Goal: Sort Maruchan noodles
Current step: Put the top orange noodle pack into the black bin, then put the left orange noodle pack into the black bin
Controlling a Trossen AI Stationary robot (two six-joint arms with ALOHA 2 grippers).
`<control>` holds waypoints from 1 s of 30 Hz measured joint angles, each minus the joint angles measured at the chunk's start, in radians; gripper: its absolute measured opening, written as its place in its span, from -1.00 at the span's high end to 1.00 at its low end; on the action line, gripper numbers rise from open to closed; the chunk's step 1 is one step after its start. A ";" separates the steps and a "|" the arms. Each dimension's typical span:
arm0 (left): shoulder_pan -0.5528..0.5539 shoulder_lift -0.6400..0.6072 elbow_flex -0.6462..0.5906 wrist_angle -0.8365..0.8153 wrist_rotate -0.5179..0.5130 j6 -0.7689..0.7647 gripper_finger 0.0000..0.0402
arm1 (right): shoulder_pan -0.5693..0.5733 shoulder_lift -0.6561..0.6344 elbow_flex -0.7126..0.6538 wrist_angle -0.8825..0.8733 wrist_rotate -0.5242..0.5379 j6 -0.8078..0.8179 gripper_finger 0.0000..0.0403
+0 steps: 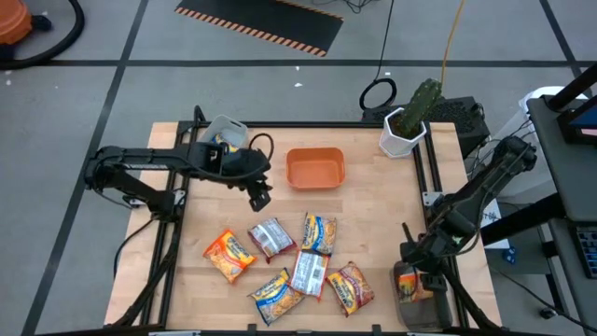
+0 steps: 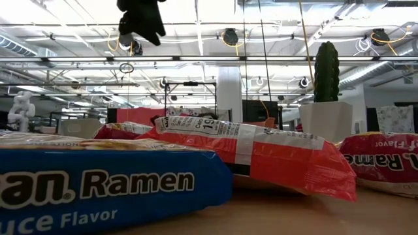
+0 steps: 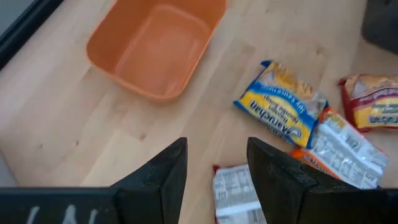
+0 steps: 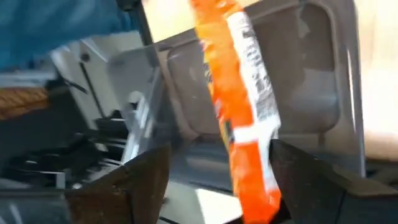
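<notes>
A: Nearest me, six Maruchan noodles [image 1: 284,261] lie loose on the table [image 1: 373,215], none sorted yet.

B: Right gripper [image 1: 422,273]?

A: At the front right corner over the grey bin [image 4: 311,74], fingers spread; an orange packet [image 4: 245,118] hangs between them, looks like it's dropping in.

B: Farther back?

A: Left gripper [image 3: 216,163] hovers partly open, empty, near the orange bin [image 1: 315,168], which holds nothing. Mostly undone, I'd say.
</notes>
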 joint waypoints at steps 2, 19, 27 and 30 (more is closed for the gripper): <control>0.022 0.000 0.000 0.010 0.011 0.030 0.14 | 0.000 -0.042 0.008 -0.002 0.001 0.069 -0.32; 0.051 0.000 0.000 0.019 0.140 0.094 0.14 | -0.001 -0.228 0.010 0.220 0.533 0.547 -0.32; -0.055 0.009 -0.025 -0.047 0.140 -0.074 0.14 | -0.031 -0.146 0.012 0.558 0.920 0.561 -0.25; -0.112 -0.002 -0.076 -0.087 0.139 -0.165 0.14 | -0.058 -0.065 0.052 0.600 0.918 0.550 -0.22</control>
